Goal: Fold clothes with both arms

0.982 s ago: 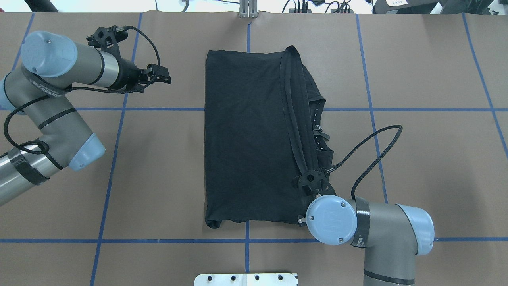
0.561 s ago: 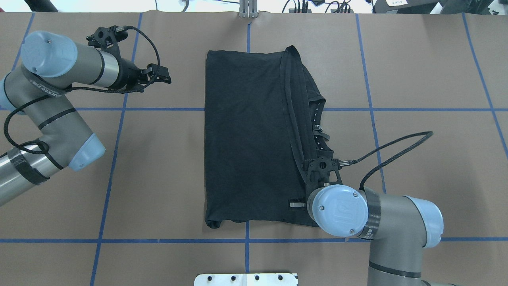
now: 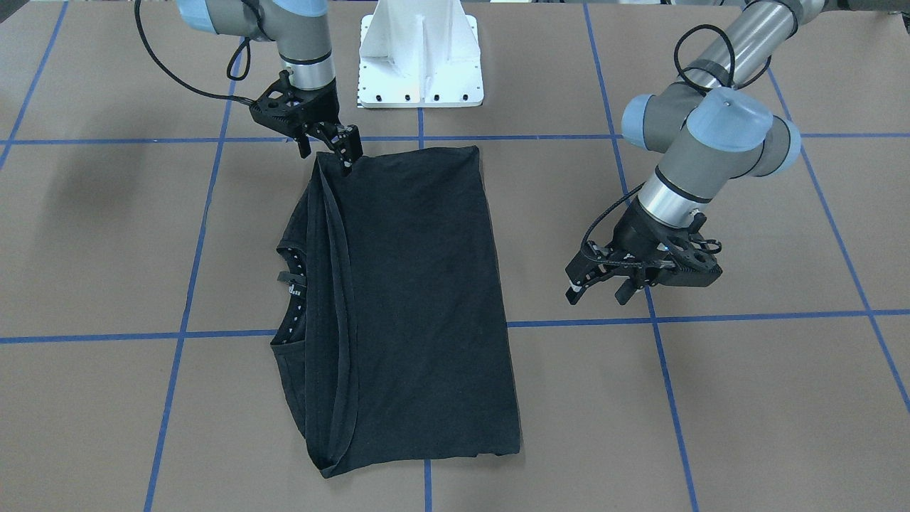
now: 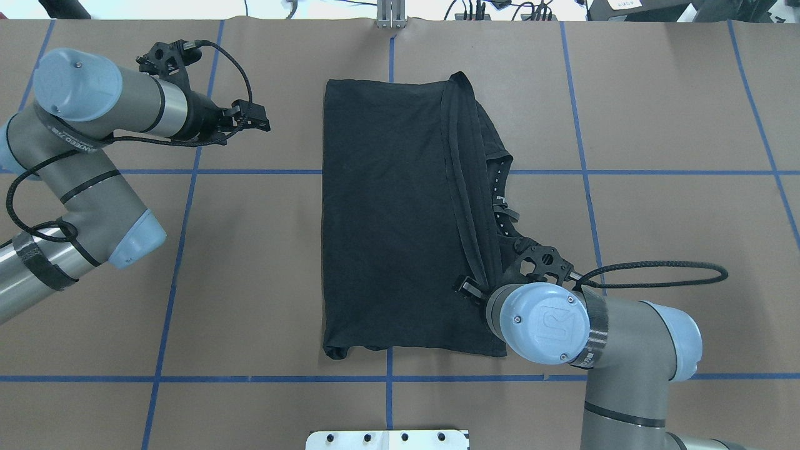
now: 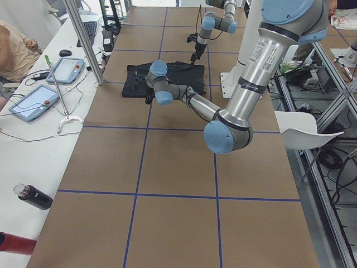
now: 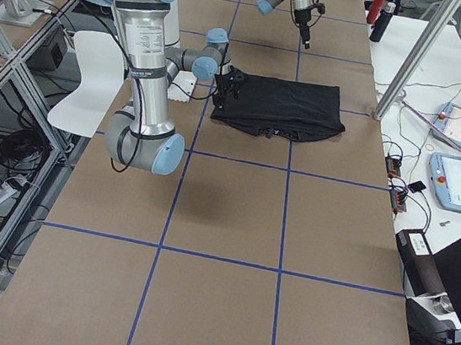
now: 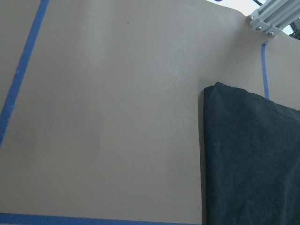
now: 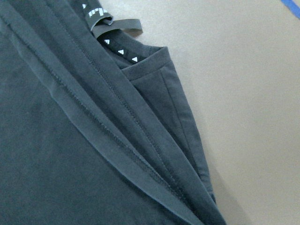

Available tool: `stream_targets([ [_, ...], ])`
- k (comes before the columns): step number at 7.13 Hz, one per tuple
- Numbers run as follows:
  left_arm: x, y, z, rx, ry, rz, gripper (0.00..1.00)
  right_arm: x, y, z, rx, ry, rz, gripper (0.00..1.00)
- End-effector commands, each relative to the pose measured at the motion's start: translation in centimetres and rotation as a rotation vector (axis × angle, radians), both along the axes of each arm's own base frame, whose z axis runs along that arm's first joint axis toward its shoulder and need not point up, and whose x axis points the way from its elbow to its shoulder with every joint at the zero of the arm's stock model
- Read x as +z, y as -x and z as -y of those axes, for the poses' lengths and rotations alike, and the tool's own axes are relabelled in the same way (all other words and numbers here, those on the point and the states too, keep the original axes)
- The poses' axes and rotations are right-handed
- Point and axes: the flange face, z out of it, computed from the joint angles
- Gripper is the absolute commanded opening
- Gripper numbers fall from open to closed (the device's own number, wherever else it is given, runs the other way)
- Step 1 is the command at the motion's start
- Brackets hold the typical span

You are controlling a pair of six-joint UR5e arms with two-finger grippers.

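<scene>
The clothes, one black T-shirt folded lengthwise, lie flat at the table's middle, also seen from the front as the shirt. Stacked hems and a collar with small white marks run along its right side. My right gripper hovers open over the shirt's near right corner, one fingertip at the cloth's edge; from overhead it is mostly hidden under its wrist. My left gripper hangs open above bare table, well left of the shirt, and holds nothing.
The white pedestal base stands at the near edge behind the shirt. Blue tape lines grid the brown table. A metal post stands at the far edge. Tablets, bottles and a person's arm sit beyond the far side.
My right wrist turned and moved away from the robot along the shirt's right edge, its cable swinging out to the right. The left arm and the shirt stayed still.
</scene>
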Motion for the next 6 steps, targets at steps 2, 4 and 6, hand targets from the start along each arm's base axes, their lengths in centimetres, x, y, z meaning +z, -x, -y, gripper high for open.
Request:
stream_targets([
  [2,-0.2,0.0,0.0,-0.008,0.019,-0.012,1.0,1.6,1.1,1.3,0.13,0.075,0.054,0.8],
  [4,-0.3,0.0,0.0,-0.009,0.019,-0.013,1.0,4.8,0.8,1.8,0.144,0.078,0.118,0.77],
  [6,-0.4,0.0,0.0,-0.009,0.018,-0.014,1.0,5.2,0.2,1.8,0.146,0.084,0.109,0.79],
])
